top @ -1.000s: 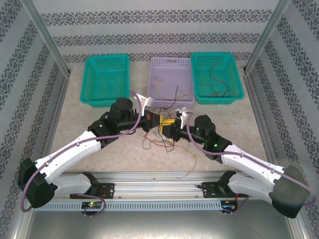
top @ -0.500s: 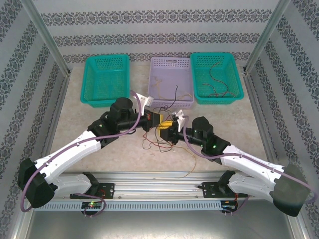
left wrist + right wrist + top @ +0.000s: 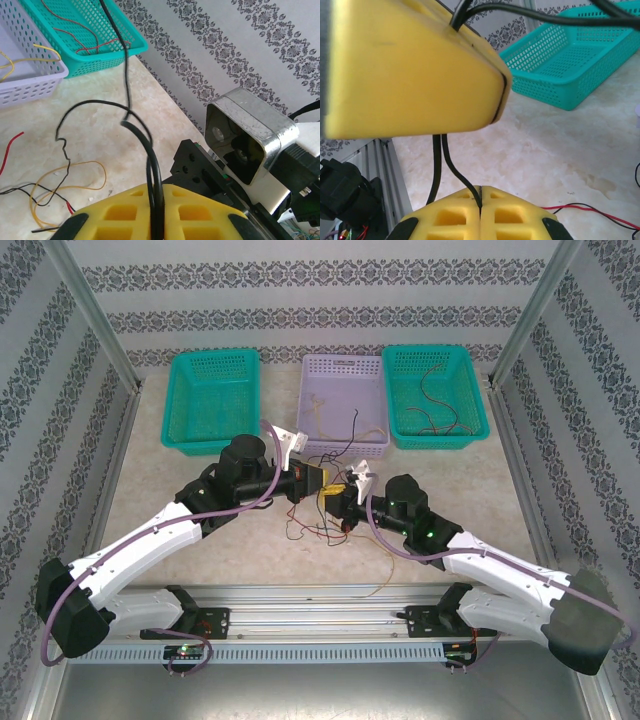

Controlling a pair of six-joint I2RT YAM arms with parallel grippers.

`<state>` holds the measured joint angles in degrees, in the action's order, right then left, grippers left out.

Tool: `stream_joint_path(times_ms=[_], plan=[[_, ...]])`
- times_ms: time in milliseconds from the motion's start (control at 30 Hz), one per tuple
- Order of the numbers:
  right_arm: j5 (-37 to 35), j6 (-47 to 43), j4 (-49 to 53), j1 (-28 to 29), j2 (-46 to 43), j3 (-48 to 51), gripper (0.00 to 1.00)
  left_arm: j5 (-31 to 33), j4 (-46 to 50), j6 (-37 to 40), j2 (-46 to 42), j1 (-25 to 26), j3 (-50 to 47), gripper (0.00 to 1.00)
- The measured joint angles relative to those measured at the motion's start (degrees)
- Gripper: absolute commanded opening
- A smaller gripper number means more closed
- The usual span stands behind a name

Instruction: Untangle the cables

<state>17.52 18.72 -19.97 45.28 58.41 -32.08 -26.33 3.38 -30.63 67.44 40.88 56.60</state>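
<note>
Both clamped | left pincer (image 3: 156, 212), right pincer (image 3: 480, 212) | each grips thin, kinked black cable (image 3: 154, 165)

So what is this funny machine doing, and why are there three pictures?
It is two robot arms, the left arm and the right arm, bolted to a table. One picture looks down from above; the other two come from a small camera on each wrist. At the back stand a green basket, a purple basket and a second green basket. Thin loose wires lie on the table. The left claw and the right claw, close together, each pinch a black cable.
</note>
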Motion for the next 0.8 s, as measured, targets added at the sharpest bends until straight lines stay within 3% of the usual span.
stream_joint_path(times_ms=[133,267,533,667,800], plan=[[-1.9,0.6,0.0,0.0,-1.0,0.0,0.0,0.1,0.0,0.1,0.0,0.0,0.0,0.58],[-3.0,1.1,0.0,-0.2,-3.0,0.0,0.0,0.7,0.1,0.3,-0.2,0.0,0.0,0.6],[-4.4,3.7,0.2,-3.2,-4.7,0.5,0.0,3.0,0.4,0.4,-4.5,0.0,-1.5,0.81],[-4.4,5.6,0.1,-5.7,-4.9,0.4,0.0,2.8,0.4,0.2,-7.1,0.0,-3.8,0.83],[-3.8,6.6,0.1,-6.1,-3.9,0.2,0.0,2.1,-1.3,-1.0,-7.2,0.0,-7.1,0.77]])
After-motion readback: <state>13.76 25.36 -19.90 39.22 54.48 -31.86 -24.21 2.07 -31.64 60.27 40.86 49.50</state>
